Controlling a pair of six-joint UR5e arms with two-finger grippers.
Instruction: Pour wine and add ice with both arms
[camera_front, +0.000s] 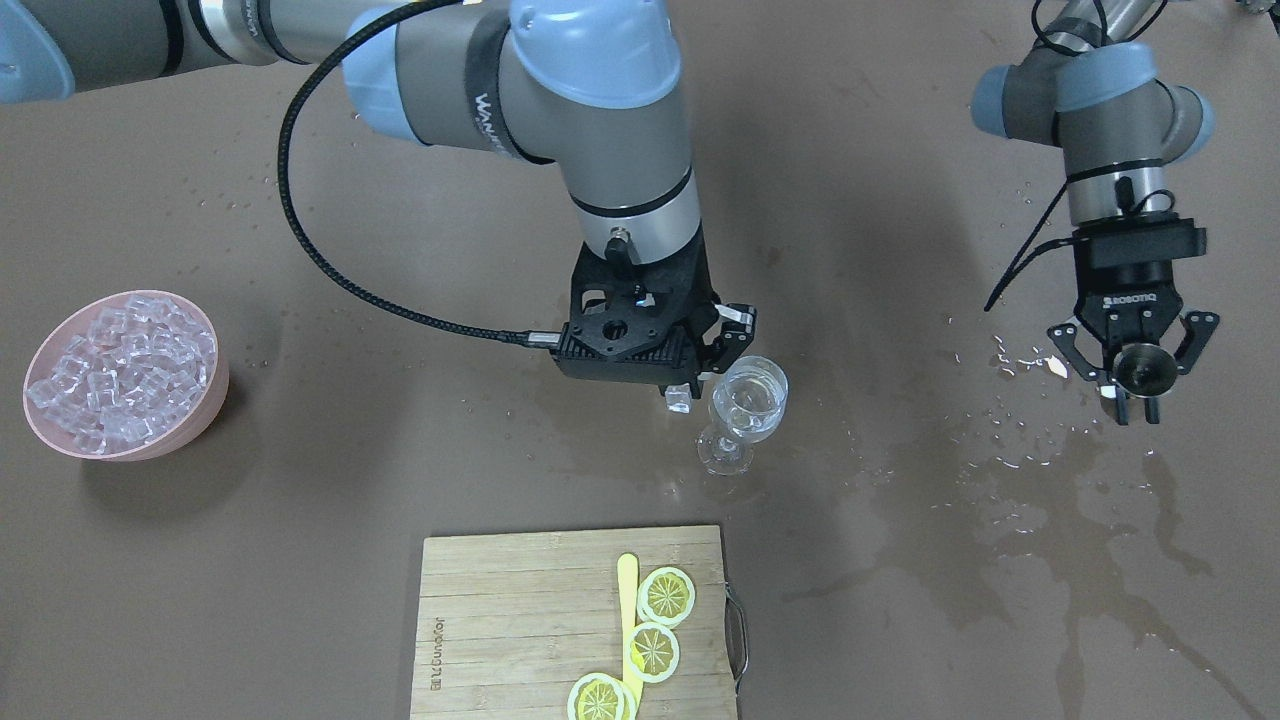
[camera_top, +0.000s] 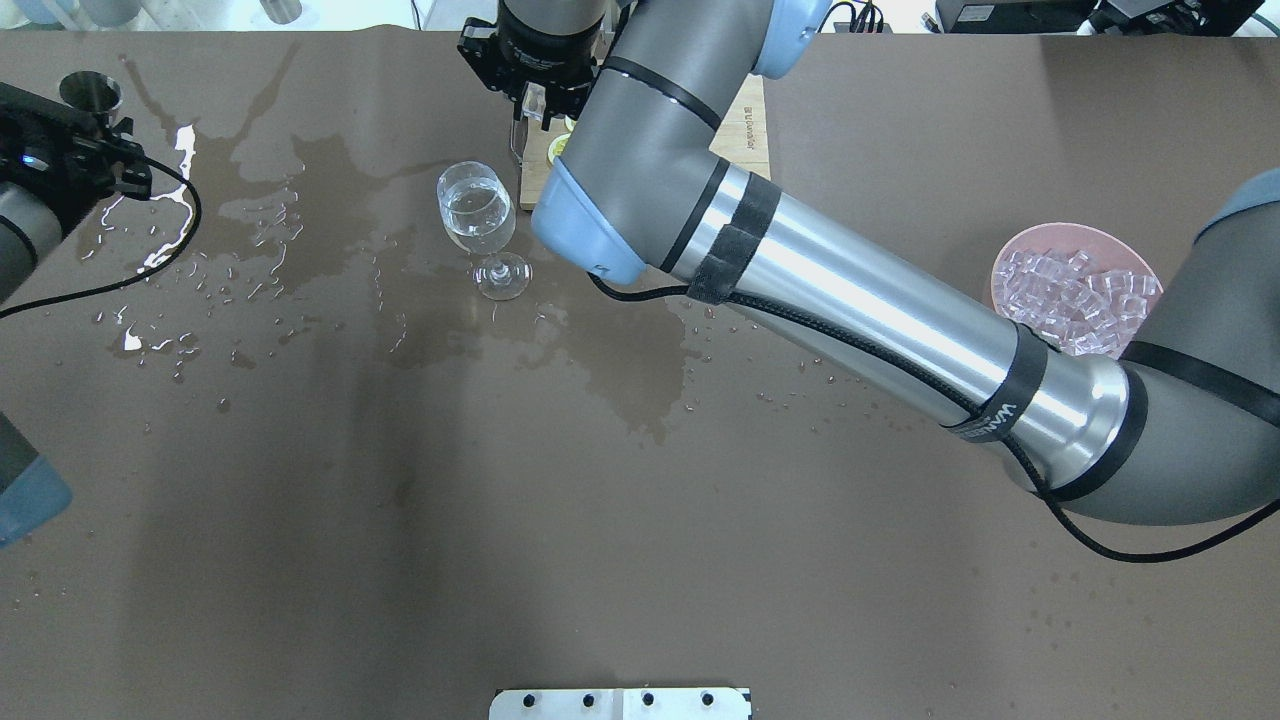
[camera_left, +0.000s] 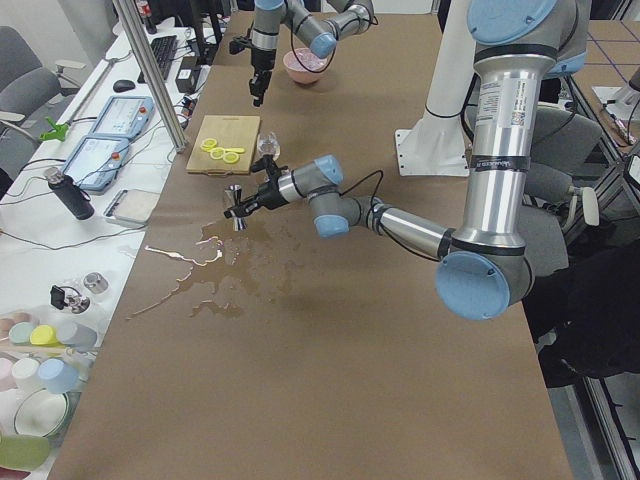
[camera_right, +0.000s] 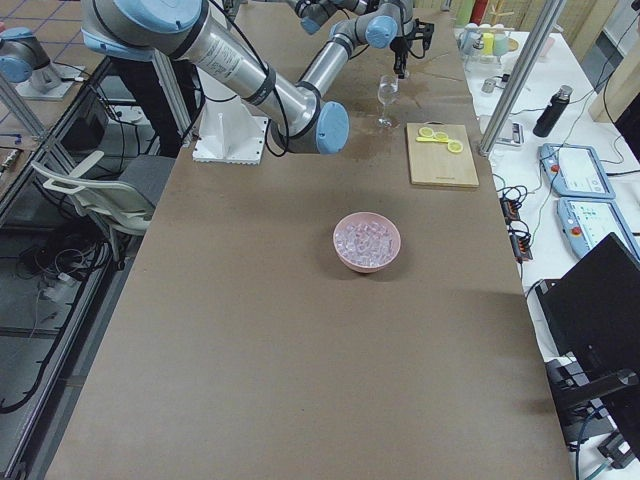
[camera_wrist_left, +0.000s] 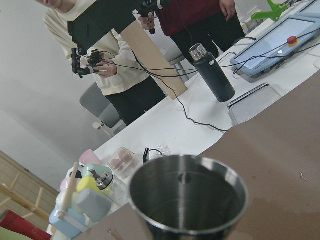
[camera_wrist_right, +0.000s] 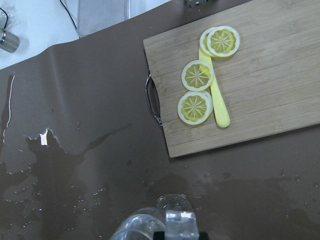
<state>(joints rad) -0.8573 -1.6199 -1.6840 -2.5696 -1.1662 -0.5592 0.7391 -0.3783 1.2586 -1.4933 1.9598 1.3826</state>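
Note:
A stemmed wine glass (camera_front: 748, 405) stands on the wet table with clear wine (camera_top: 478, 215) in its bowl. My right gripper (camera_front: 683, 392) hangs just beside the glass rim, shut on one ice cube (camera_front: 678, 398). In the right wrist view that cube (camera_wrist_right: 181, 224) sits between the fingers, next to the glass (camera_wrist_right: 139, 227). More ice fills a pink bowl (camera_front: 210, 395) far off on the right arm's side. My left gripper (camera_front: 1136, 400) is away from the glass, shut on a steel measuring cup (camera_front: 1138, 368), whose inside (camera_wrist_left: 187, 197) looks empty.
A wooden cutting board (camera_front: 500, 620) with several lemon slices (camera_front: 666, 595) and a yellow stick lies on the operators' side of the glass. Spilled liquid (camera_top: 250, 200) spreads in puddles and drops over the table (camera_top: 640, 520) under the left arm. People stand beyond the table.

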